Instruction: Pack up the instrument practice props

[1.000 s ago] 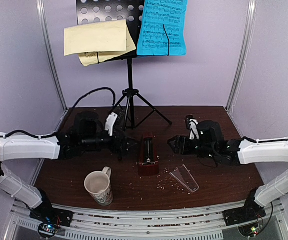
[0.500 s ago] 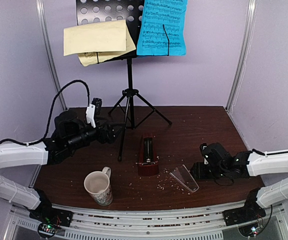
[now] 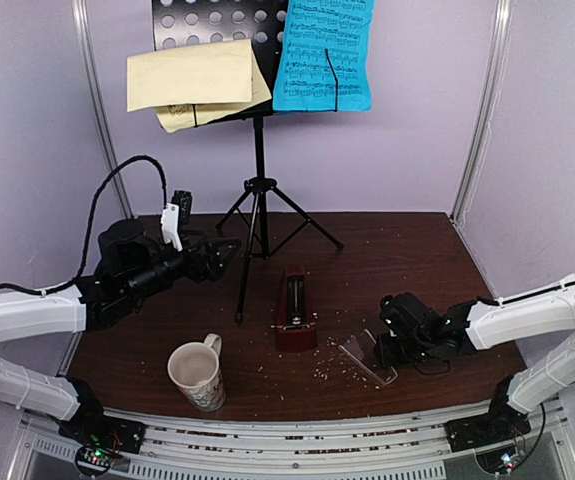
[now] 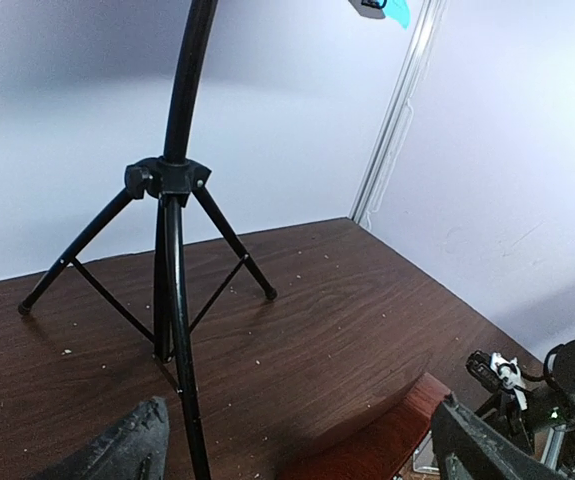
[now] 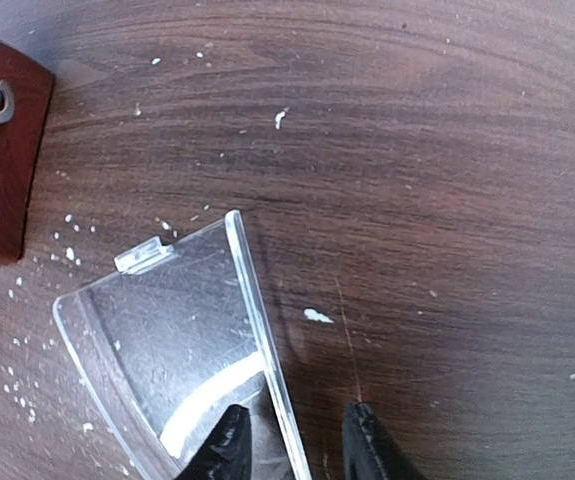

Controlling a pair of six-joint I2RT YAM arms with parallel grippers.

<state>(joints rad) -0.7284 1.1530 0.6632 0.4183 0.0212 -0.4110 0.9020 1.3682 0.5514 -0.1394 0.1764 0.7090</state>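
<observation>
Top view: the music stand (image 3: pixel 259 150) is at the back, its desk cut off at the frame's top, carrying a blue sheet (image 3: pixel 323 55) and yellow sheets (image 3: pixel 189 85). The metronome (image 3: pixel 294 310) stands upright mid-tabletop (image 3: pixel 417 250). Its clear cover (image 3: pixel 367 358) lies flat just right of it, long axis diagonal, partly hidden by the right hand (image 3: pixel 379 350). The mug (image 3: pixel 199 375) is upright and its inside is unreadable. The left hand (image 3: pixel 225 248) hovers beside the stand's leg.

Left wrist: blurred fingers (image 4: pixel 117 450) are spread wide, gripping nothing.

Right wrist: the fingertips (image 5: pixel 232 440) are narrowly parted, straddling the cover's edge without pinching it.

Frame edges crop the top of the music stand (image 3: pixel 259 150) and part of the clear cover (image 5: pixel 167 340).
</observation>
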